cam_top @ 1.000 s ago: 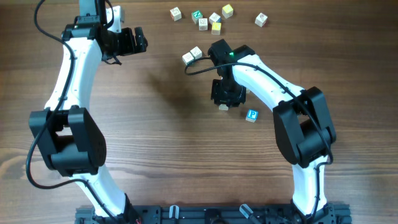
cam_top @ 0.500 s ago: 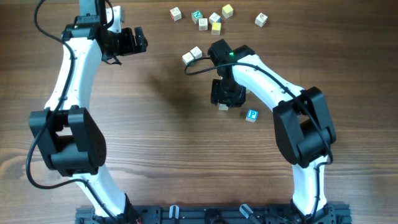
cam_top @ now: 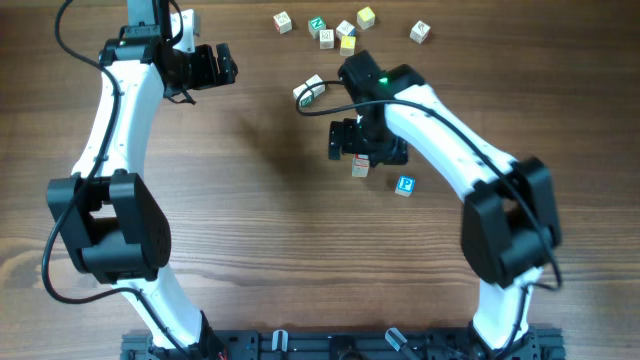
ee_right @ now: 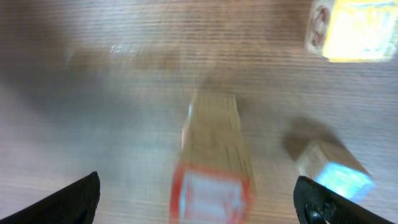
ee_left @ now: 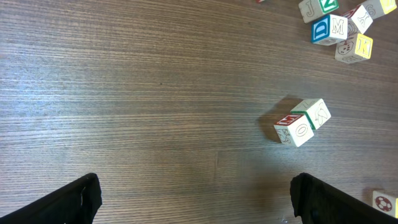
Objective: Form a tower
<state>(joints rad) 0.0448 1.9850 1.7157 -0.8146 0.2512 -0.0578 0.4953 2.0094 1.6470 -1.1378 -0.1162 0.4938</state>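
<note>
Right tool [cam_top: 366,148] has pulled back, spread wide, empty. Pale wooden alphabet-cube tower [ee_right: 214,149] stands short. Left tool [cam_top: 215,65] gapes empty. Small lettered wooden cubes [cam_top: 340,30] at counter's far edge unstacked.

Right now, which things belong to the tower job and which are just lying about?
Job:
- tower
- right gripper, open above it

Lying about:
- blue cube
- cube pair
- cube cluster
- lone cube
- left gripper, open, empty

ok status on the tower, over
Left tool open, empty. Right tool open over the tower, no contact. Tower standing. Blue-faced cube loose beside its base, apart.
</note>
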